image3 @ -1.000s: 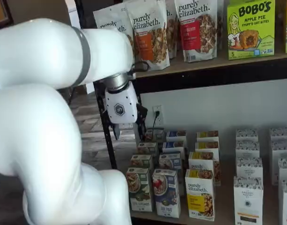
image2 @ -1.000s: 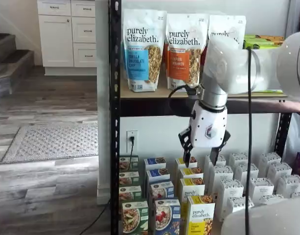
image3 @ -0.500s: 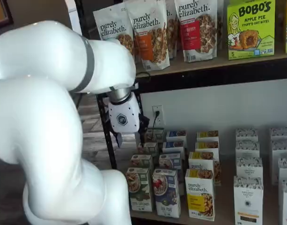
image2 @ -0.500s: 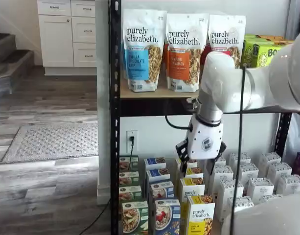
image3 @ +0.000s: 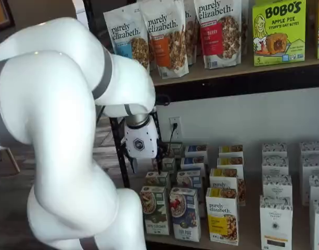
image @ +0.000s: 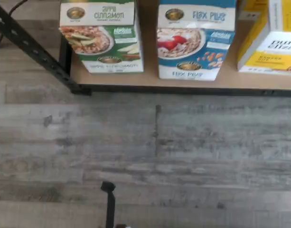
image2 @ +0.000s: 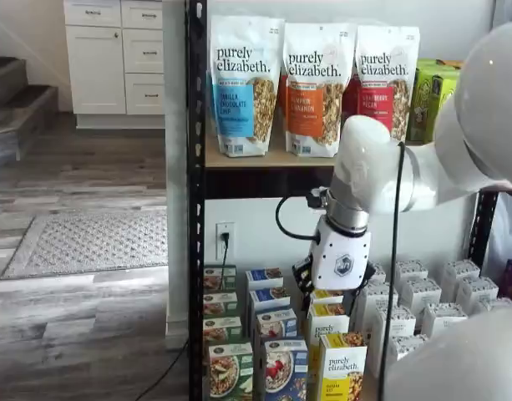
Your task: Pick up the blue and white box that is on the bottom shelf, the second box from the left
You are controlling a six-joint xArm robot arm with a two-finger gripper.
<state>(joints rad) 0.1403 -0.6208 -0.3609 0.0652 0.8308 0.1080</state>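
The blue and white box (image: pixel 195 40) reads "Flax Plus" and stands upright at the front edge of the bottom shelf (image: pixel 150 80). It sits between a green carton (image: pixel 101 35) and a yellow carton (image: pixel 273 35). Both shelf views show it heading a row of like cartons (image2: pixel 285 368) (image3: pixel 184 213). My gripper (image2: pixel 335 292) (image3: pixel 146 165) hangs in front of the rack, above the carton rows and apart from them. Its black fingers (image3: pixel 132 165) stand open with nothing between them.
Tall granola bags (image2: pixel 310 88) and a green Bobo's box (image3: pixel 279 31) fill the wood tier above. White cartons (image3: pixel 276 221) stand to the right on the lowest tier. A black post (image2: pixel 195 209) bounds the rack's left side. A cable runs from the wall socket (image2: pixel 225 238).
The gripper has come down towards the carton rows and drifted a little to the left in a shelf view. Its fingers stay as wide apart as before.
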